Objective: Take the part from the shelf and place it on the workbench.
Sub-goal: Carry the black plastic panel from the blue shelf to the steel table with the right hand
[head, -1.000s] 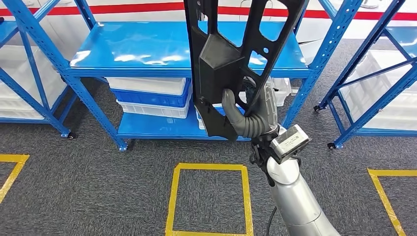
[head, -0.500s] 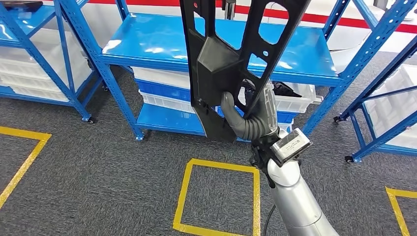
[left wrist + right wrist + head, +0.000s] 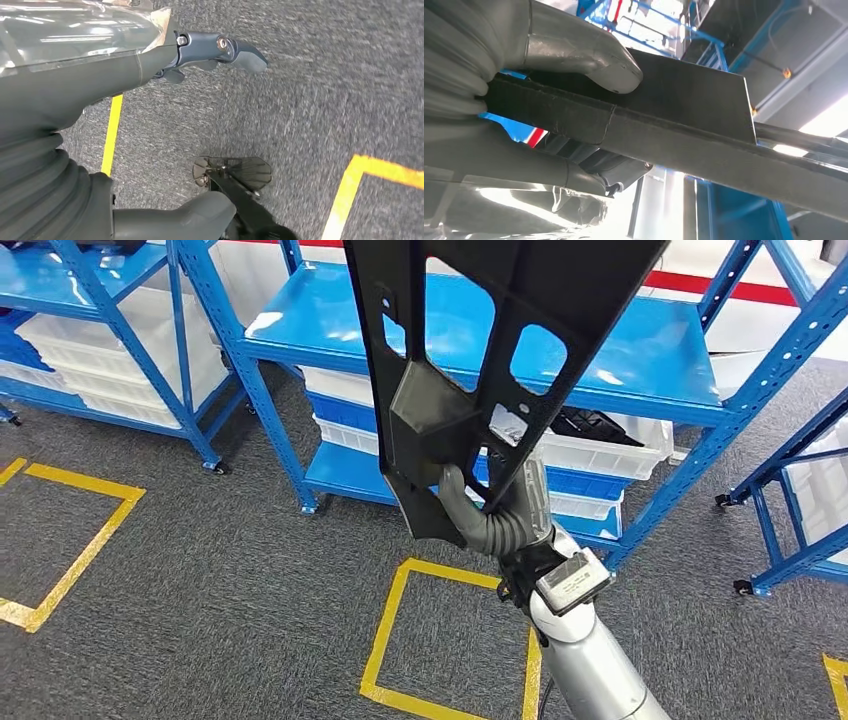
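As the head view has it, the right arm rises from the lower edge with its silver forearm angled up toward the blue shelf (image 3: 640,350). The right hand (image 3: 490,515) grips the lower end of the part (image 3: 480,360), a long flat black panel with several cut-out openings and a raised boxy section near the middle. The thumb lies across the panel's near face while the other fingers wrap behind it. The part stands nearly upright, leaning a little to the right, held in the air in front of the shelf and touching no board. White and blue bins (image 3: 610,455) sit on the lower level behind it, and a yellow taped square (image 3: 400,640) marks the grey carpet below.

In the left wrist view, the left hand (image 3: 200,52) hangs over grey carpet with yellow tape lines (image 3: 112,130). It holds nothing, its fingers lying loosely extended.

In the right wrist view, the thick grey thumb (image 3: 594,52) presses on 1 face of the dark panel and a darker finger (image 3: 574,177) clamps the opposite face, so the panel's edge is pinched firmly between them.
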